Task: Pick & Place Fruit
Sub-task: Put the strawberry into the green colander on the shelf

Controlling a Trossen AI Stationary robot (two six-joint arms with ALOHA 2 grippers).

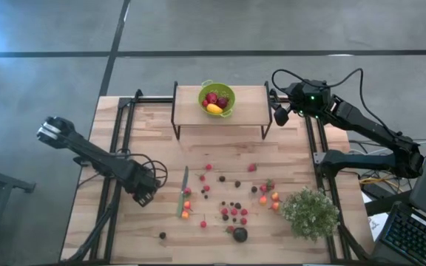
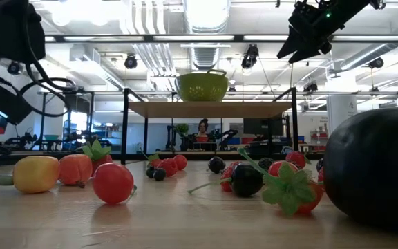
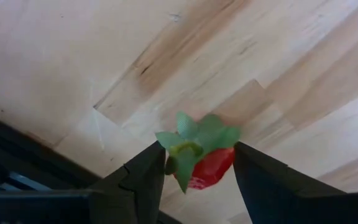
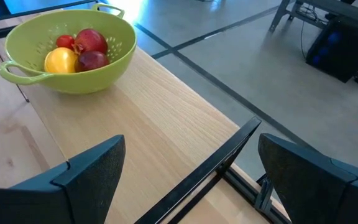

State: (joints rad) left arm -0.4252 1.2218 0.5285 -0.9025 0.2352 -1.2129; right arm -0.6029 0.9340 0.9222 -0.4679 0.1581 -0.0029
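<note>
1. We record the left gripper (image 3: 194,171) over the table's (image 1: 146,133) left side, pinching a strawberry (image 3: 207,167), leafy cap away from the wood, long axis slanted between the fingers.
2. We record the right gripper (image 4: 188,168) spread wide beside the green bowl (image 4: 114,59) on the shelf (image 4: 166,118).

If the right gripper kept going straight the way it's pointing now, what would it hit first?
Probably the wooden shelf top: the open right gripper points at its bare surface, with the green colander off to one side. Depth is uncertain.
</note>
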